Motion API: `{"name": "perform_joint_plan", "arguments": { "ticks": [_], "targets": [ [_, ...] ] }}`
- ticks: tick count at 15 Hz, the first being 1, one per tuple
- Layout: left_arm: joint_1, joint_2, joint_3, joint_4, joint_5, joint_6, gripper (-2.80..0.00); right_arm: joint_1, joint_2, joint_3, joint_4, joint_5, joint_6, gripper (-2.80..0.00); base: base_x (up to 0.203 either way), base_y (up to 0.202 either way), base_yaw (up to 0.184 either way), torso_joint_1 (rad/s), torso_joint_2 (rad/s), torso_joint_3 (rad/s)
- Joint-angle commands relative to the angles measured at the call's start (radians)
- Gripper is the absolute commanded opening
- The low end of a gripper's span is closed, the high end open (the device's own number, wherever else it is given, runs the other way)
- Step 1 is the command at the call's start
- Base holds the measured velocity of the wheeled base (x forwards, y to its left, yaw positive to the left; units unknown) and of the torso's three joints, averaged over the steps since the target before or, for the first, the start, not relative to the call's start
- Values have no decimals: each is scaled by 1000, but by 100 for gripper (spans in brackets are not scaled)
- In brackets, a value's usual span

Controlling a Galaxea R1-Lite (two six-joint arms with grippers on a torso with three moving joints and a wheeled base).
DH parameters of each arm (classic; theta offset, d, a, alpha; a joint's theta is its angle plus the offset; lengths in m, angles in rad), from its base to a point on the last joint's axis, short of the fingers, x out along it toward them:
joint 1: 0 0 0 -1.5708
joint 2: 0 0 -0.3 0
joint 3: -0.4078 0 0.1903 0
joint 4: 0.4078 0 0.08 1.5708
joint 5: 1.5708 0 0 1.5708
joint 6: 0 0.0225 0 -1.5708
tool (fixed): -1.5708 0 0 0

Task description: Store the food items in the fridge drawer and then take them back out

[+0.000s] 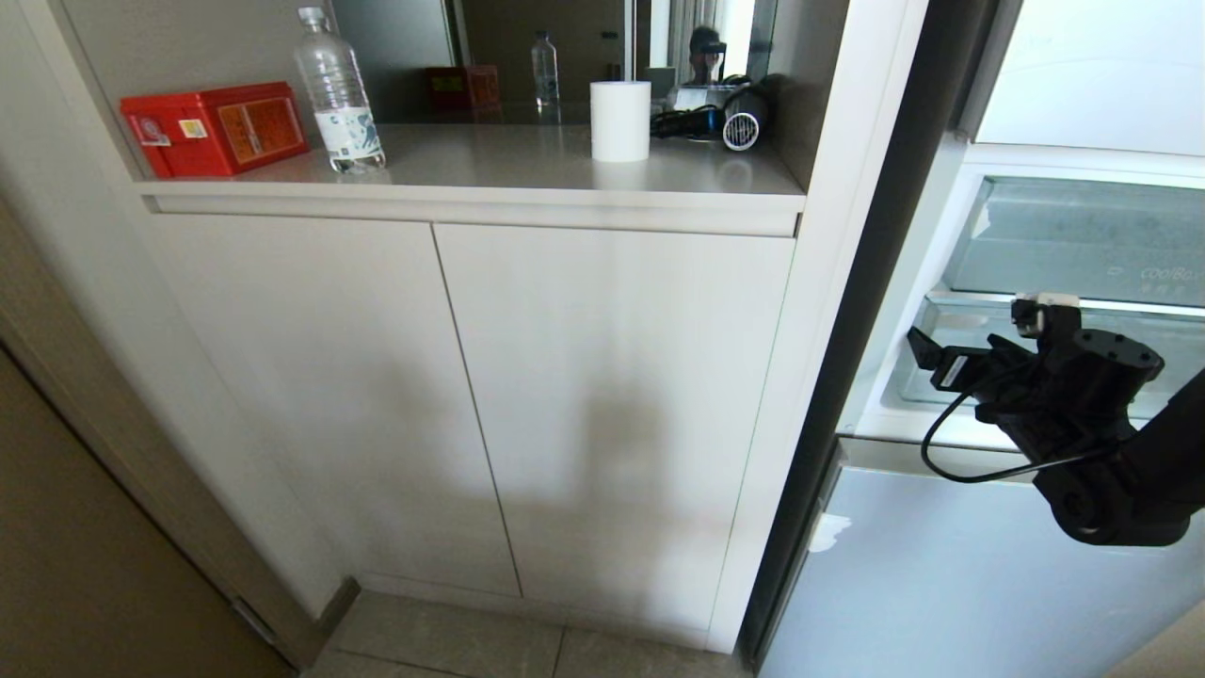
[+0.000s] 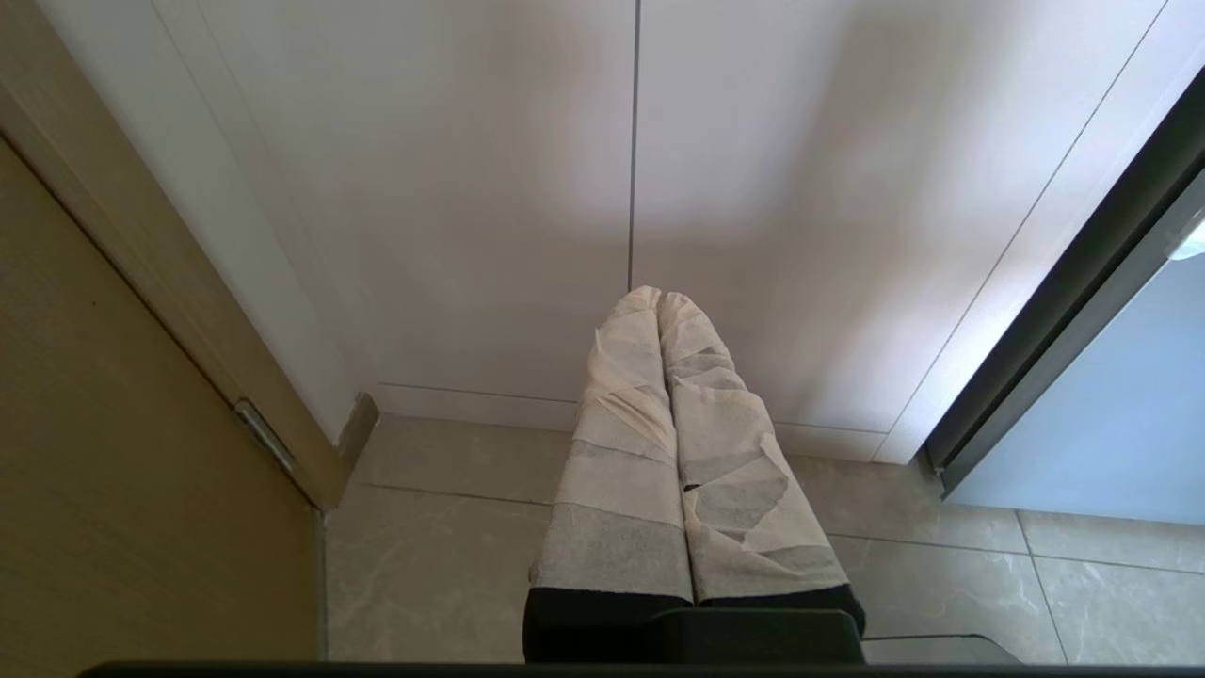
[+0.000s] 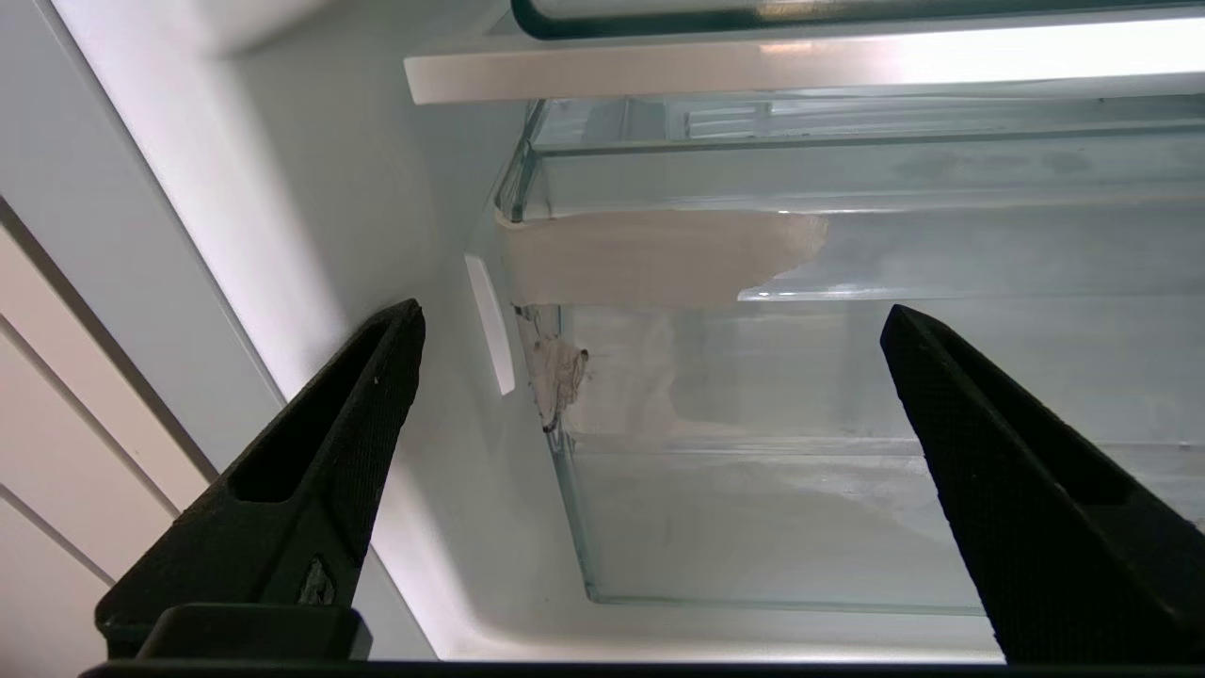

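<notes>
Right wrist view shows the right pincer (image 3: 650, 471) spread wide and empty, its two black fingers (image 3: 311, 471) apart, aimed into the open fridge. Straight ahead of it sits one fridge drawer (image 3: 847, 395), a clear tray with a frosted front and a scrap of white tape (image 3: 659, 254) at the corner nearest the pincer's left finger. No fruit shows inside it. The left pincer (image 2: 659, 301) hangs low over the floor tiles, its two taped fingers pressed together before two cabinet doors (image 1: 612, 395). Well left of the right pincer, the bench (image 1: 527, 169) carries one red box (image 1: 216, 127), one water bottle (image 1: 339, 94), one white roll (image 1: 620, 121) and one hair dryer (image 1: 725, 118).
</notes>
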Motion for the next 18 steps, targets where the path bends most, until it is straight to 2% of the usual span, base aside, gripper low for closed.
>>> {"name": "perform_joint_plan", "arguments": {
  "ticks": [1,6,7,18],
  "targets": [
    [0,1,0,1,0,0,-280,-1,11,-1,-7,1,1,0,0,0,0,0,0,0],
    [0,1,0,1,0,0,-280,-1,14,-6,-8,1,-1,0,0,0,0,0,0,0],
    [1,1,0,1,0,0,-280,0,14,-8,-8,1,-1,-280,0,0,0,0,0,0],
    [0,1,0,1,0,0,-280,57,14,-30,-5,-7,-5,-280,0,0,0,0,0,0]
  ]
}}
